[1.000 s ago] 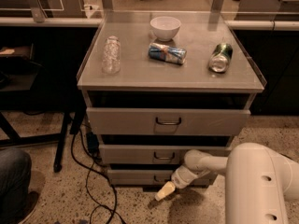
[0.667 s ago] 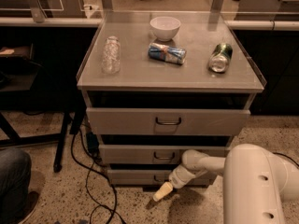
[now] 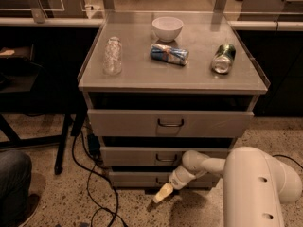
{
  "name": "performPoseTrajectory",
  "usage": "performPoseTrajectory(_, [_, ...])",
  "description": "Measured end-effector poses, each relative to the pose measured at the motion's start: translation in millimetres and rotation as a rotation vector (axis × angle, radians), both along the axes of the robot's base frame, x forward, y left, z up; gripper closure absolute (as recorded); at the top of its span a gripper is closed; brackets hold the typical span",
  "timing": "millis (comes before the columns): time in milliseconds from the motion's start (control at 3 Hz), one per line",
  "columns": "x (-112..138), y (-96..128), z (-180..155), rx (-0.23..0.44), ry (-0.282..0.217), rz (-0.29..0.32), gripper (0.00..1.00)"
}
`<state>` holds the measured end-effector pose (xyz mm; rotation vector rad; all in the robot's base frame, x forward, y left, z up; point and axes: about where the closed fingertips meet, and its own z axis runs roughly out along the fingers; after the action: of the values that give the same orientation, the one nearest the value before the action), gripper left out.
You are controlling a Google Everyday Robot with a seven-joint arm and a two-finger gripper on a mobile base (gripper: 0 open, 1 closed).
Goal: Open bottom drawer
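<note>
The bottom drawer [image 3: 137, 179] is the lowest and shortest grey front of the three in the metal cabinet [image 3: 118, 82], close to the floor. Its small dark handle is mostly hidden behind my arm. My gripper [image 3: 163, 193] is cream-coloured and points down and to the left, just in front of and slightly below the middle of the bottom drawer's front. My white forearm [image 3: 199, 163] reaches in from the lower right across the middle drawer [image 3: 128, 156]. The top drawer [image 3: 123, 123] sticks out furthest.
On the cabinet top are a white bowl [image 3: 167, 28], a clear plastic bottle [image 3: 112, 56], a lying blue can [image 3: 169, 54] and a green can [image 3: 223, 58]. Black cables [image 3: 90, 174] run over the floor at left. A dark stand leg [image 3: 64, 145] and a jeans-clad knee [image 3: 12, 174] are further left.
My arm has shifted slightly to the left along the drawer fronts. The gripper stays near the bottom drawer's front. The drawers have not visibly moved.
</note>
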<state>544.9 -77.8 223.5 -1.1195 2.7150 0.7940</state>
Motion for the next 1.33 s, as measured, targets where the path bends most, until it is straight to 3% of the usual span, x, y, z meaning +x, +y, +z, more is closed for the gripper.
performPoseTrajectory(333, [-15.2, 11.1, -18.8, -0.012, -0.031, -0.012, 0.00])
performPoseTrajectory(667, [-15.0, 11.3, -19.0, -0.012, -0.032, -0.012, 0.00])
performPoseTrajectory(1000, [9.0, 21.0, -14.3, -0.006, -0.081, 0.027, 0.00])
performPoseTrajectory(1333, [9.4, 21.0, -14.4, -0.005, -0.082, 0.026, 0.00])
